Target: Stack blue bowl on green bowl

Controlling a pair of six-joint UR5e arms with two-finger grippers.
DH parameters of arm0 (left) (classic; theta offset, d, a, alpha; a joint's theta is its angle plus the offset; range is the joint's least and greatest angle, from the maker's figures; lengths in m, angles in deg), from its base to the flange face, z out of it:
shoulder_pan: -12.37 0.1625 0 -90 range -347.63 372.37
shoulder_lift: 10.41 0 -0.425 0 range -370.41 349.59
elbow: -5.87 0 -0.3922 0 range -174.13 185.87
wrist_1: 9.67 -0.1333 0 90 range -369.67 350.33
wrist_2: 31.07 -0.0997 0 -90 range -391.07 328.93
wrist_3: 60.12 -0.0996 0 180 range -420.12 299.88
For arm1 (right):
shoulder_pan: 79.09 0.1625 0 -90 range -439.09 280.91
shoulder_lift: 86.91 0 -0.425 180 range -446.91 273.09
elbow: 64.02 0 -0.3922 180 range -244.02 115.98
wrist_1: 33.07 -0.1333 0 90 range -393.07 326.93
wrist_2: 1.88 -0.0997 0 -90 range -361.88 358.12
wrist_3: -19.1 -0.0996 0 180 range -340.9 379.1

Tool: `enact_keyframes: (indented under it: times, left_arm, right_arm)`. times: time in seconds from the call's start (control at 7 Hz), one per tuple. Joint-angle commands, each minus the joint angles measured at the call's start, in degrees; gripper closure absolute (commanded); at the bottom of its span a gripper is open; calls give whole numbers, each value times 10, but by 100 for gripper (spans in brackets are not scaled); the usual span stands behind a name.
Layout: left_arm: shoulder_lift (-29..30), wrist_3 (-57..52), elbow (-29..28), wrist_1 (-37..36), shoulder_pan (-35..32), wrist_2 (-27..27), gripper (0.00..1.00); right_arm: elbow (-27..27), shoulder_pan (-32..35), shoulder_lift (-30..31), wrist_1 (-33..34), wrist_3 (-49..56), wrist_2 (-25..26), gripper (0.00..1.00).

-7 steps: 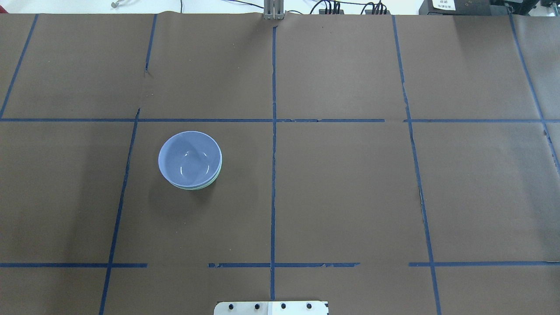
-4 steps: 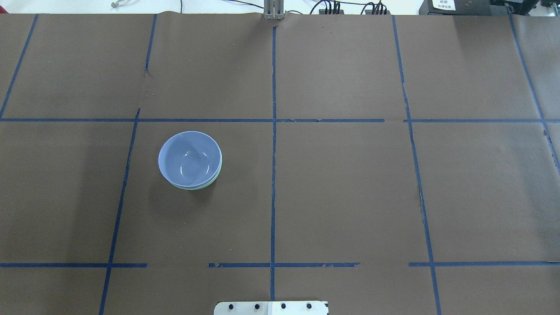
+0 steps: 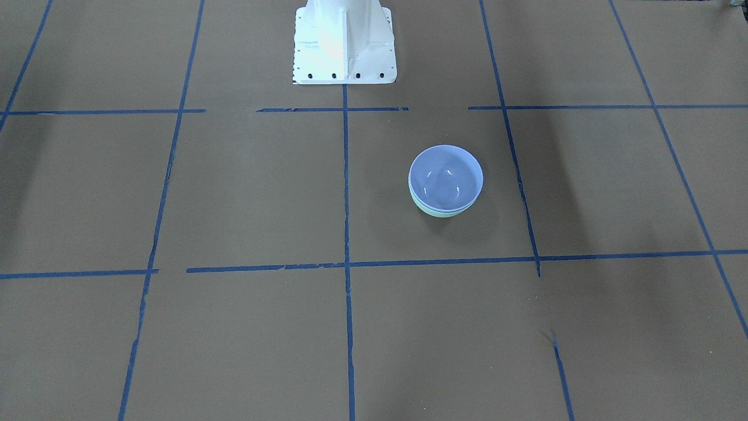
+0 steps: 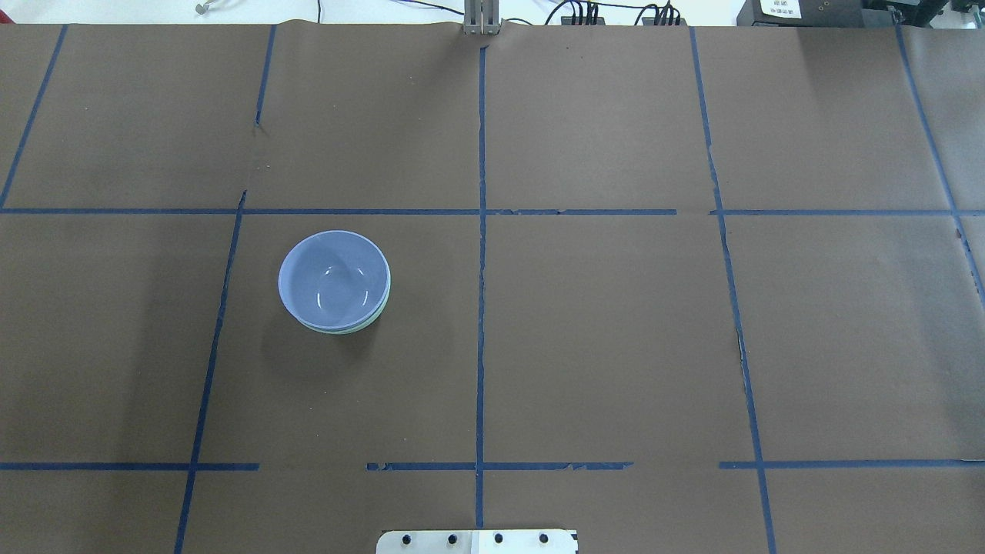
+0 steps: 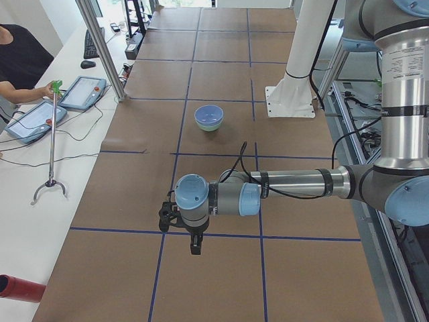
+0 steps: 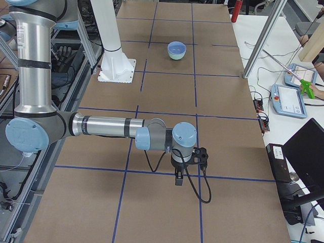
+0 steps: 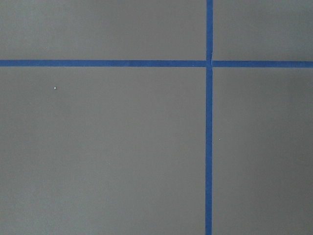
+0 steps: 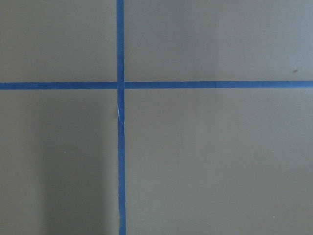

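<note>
The blue bowl (image 4: pixel 333 278) sits nested inside the green bowl (image 4: pixel 360 326), of which only a thin mint rim shows beneath it. The stack stands upright on the brown table, left of the centre line. It also shows in the front-facing view, with the blue bowl (image 3: pixel 445 178) in the green bowl (image 3: pixel 442 213). My left gripper (image 5: pixel 194 247) shows only in the exterior left view, far from the bowls and pointing down at the table. My right gripper (image 6: pixel 178 180) shows only in the exterior right view, also far away. I cannot tell whether either is open or shut.
The white robot pedestal (image 3: pixel 343 41) stands at the table's robot side. Blue tape lines (image 4: pixel 481 308) divide the brown cover into squares. An operator's tablets (image 5: pixel 80 90) and a grabber stick (image 5: pixel 51 141) lie on the white bench beside the table.
</note>
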Motion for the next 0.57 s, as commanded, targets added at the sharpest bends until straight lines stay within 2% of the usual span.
enact_keyframes:
  times: [0.0, 0.43]
  left_arm:
    - [3, 0, 1, 0, 1, 0, 0]
    - [8, 0, 1, 0, 1, 1, 0]
  right_arm:
    - [0, 0, 0, 1, 0, 0, 0]
    - [0, 0, 0, 0, 0, 0, 0]
